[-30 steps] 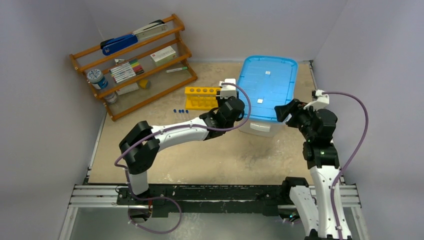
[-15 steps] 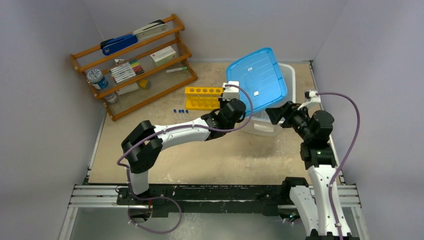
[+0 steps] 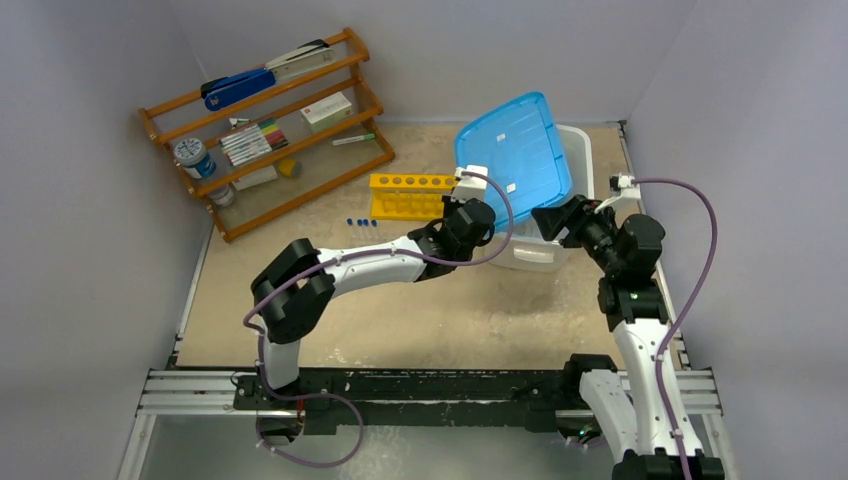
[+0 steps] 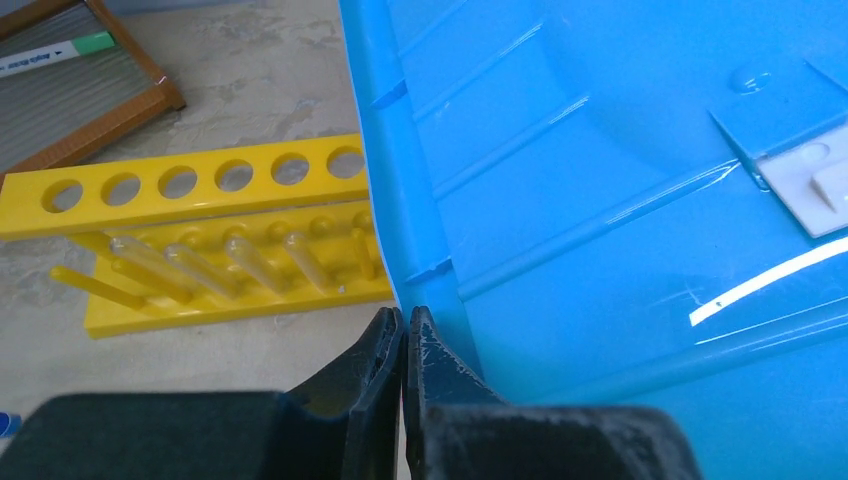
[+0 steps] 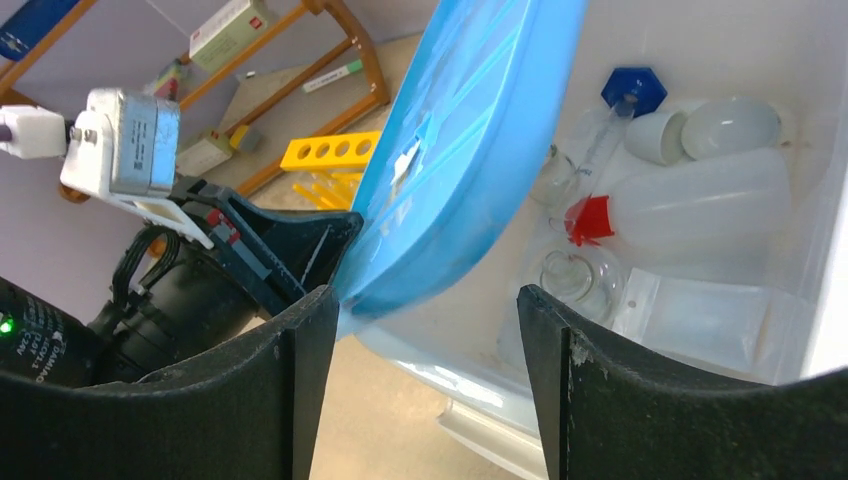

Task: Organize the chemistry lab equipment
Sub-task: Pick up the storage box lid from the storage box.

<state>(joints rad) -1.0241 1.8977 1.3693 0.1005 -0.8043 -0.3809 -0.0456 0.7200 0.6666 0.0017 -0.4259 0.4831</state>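
The blue lid (image 3: 515,150) stands tilted up over the clear bin (image 3: 580,160), loose and held by my left gripper. My left gripper (image 3: 472,205) is shut on the lid's near-left rim; in the left wrist view its tips (image 4: 403,315) pinch the lid's edge (image 4: 600,150). My right gripper (image 3: 556,222) is open at the bin's near-right corner, empty (image 5: 427,295). Inside the bin lie the white squeeze bottle (image 5: 700,195) with red nozzle, a glass flask (image 5: 580,275), a blue-capped tube (image 5: 632,90) and a clear tray (image 5: 700,315). The yellow rack (image 3: 405,195) stands left of the bin. Blue-capped tubes (image 3: 362,222) lie beside it.
A wooden shelf (image 3: 270,120) with a blue stapler, markers and boxes lies at the back left. The rack also shows in the left wrist view (image 4: 200,185), close to the lid's edge. Grey walls close in the table on three sides.
The lid was flat on the bin a second ago; it has swung up and to the left with my left gripper on its rim. My right gripper has shifted slightly toward the bin.
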